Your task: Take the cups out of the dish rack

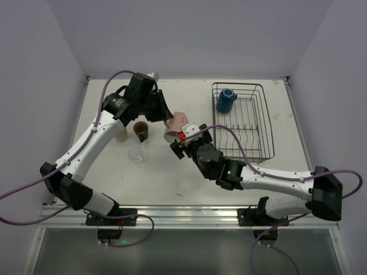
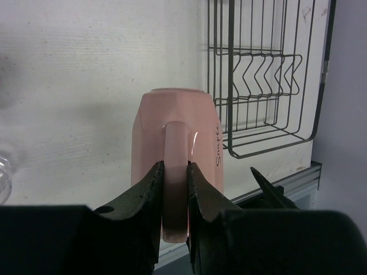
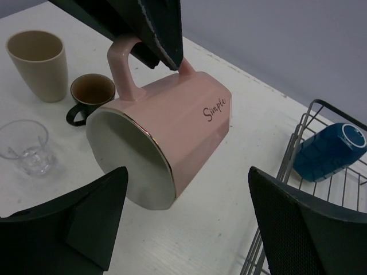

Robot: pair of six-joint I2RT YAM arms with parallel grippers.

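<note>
Left jaws clamp pink cup (image 3: pixel 189 126), lettered seemingly "Simple".

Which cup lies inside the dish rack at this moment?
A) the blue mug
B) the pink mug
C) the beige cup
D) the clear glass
A: the blue mug lies on its side in a far corner of the dish rack, while the left gripper holds the pink mug by its handle outside it.
</note>
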